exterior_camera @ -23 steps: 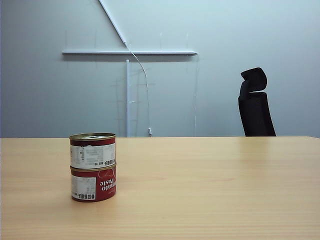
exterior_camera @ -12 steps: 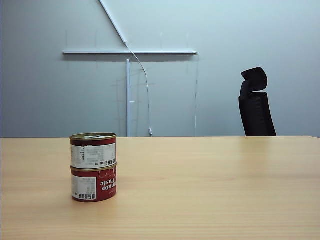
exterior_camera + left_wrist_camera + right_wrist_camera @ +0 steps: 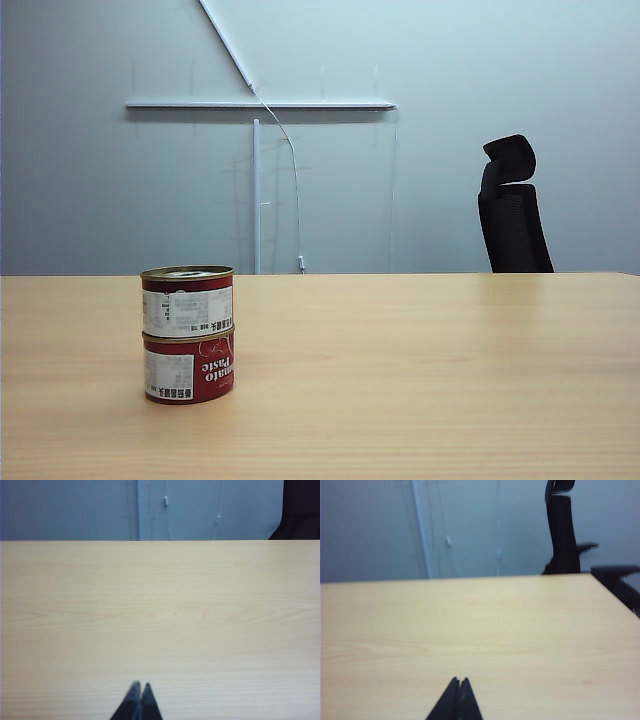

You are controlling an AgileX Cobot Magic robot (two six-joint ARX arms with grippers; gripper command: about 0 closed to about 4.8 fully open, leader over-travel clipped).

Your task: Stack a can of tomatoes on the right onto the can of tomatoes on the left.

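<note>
We judge the stacking done: the upper tomato can (image 3: 187, 300) sits squarely on the lower tomato can (image 3: 189, 368), lower left of the exterior frame (neither arm shows there). Left gripper (image 3: 139, 686) and right gripper (image 3: 458, 681) hang closed, empty, over bare table (image 3: 430, 370)

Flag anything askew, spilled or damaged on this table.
One oddity: the bottom can stands with its "Tomato Paste" lettering upside down. The top can sits squarely on it, level. No spill or dent shows. The left gripper and right gripper are shut, empty, over bare table.
</note>
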